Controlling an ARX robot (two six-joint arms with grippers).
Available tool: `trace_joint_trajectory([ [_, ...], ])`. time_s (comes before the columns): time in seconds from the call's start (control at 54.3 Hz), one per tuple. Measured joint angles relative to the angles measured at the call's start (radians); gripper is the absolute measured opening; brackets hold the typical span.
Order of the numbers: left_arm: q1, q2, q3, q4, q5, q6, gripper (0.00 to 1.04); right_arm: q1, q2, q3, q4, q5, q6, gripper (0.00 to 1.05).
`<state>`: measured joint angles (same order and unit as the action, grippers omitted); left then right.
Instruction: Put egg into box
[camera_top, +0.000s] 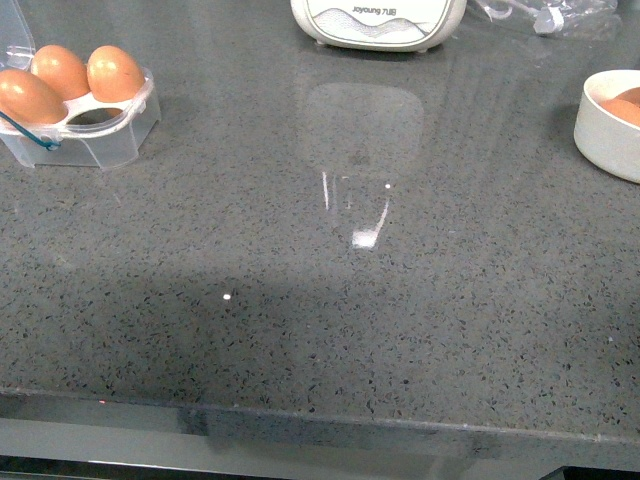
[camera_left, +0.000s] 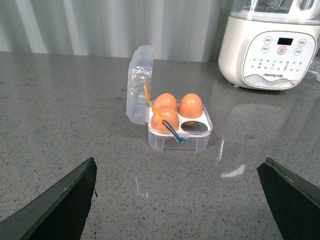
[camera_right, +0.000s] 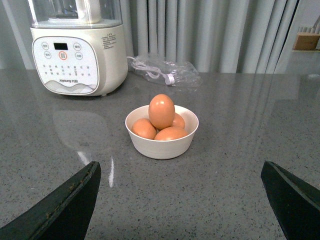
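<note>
The clear four-cell box (camera_left: 195, 142) stands open on the grey counter, its hinged lid (camera_left: 139, 82) upright. It holds three brown eggs, and the cell (camera_left: 196, 127) nearest my left gripper is empty. In the front view the box (camera_top: 100, 148) is at the far left. My left gripper (camera_left: 180, 200) is open and empty, well short of the box. A white bowl (camera_right: 162, 147) holds several brown eggs, one egg (camera_right: 161, 111) on top. My right gripper (camera_right: 180, 200) is open and empty, short of the bowl. Neither gripper shows in the front view.
A white appliance with buttons (camera_top: 378, 22) stands at the back centre, also seen in the left wrist view (camera_left: 270, 47) and the right wrist view (camera_right: 77, 50). A clear bag with a cable (camera_right: 165, 72) lies behind the bowl (camera_top: 610, 130). The counter's front edge (camera_top: 320, 410) is near.
</note>
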<state>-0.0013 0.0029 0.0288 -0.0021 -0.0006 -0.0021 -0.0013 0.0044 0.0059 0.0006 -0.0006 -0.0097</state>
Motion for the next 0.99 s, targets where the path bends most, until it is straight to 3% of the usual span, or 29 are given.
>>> trace_joint_trajectory([
  [0.994, 0.000, 0.000, 0.000, 0.000, 0.000, 0.000, 0.98, 0.000, 0.000, 0.000, 0.000, 0.000, 0.000, 0.97],
])
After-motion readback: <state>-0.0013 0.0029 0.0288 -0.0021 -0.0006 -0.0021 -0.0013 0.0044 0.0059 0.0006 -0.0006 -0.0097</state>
